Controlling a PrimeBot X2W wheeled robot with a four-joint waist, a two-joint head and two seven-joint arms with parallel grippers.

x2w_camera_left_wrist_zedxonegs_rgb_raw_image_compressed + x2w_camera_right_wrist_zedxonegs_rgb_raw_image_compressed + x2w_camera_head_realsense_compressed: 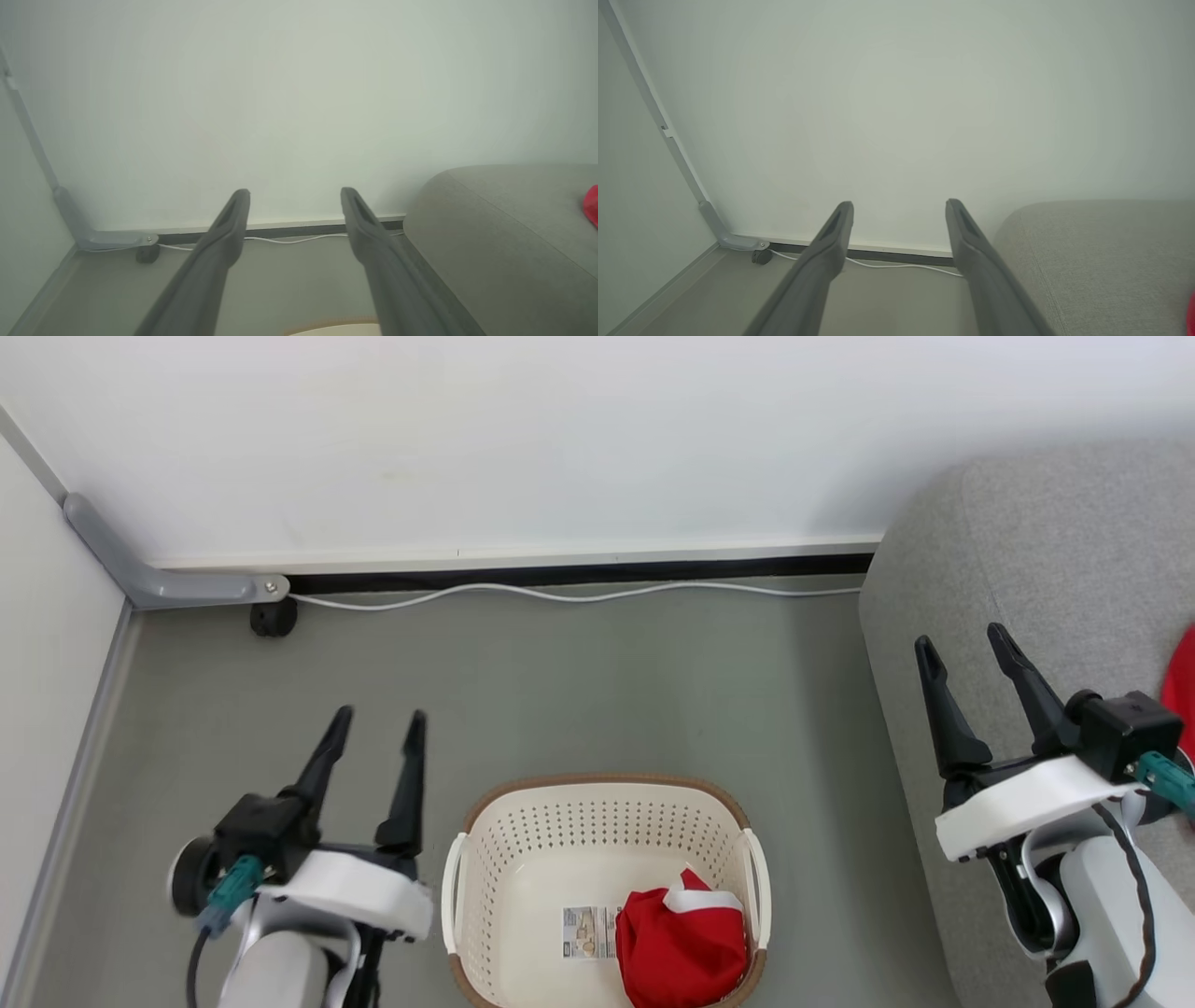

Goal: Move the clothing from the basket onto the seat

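Left gripper (381, 713) is hovering over the floor beside the basket (607, 782), fingers spread, holding nothing. One red garment (681, 943) with a white band is lying bunched in the basket's near right corner. Right gripper (961, 637) is hanging above the seat (1027, 551) edge, fingers apart, empty. A second red piece (1184, 681) is resting on the seat. Judging: half done, with one garment remaining to lift out.

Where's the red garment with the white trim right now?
In the head view, the red garment with white trim sits inside the basket, bunched in its near right corner just right of the barcode sticker.
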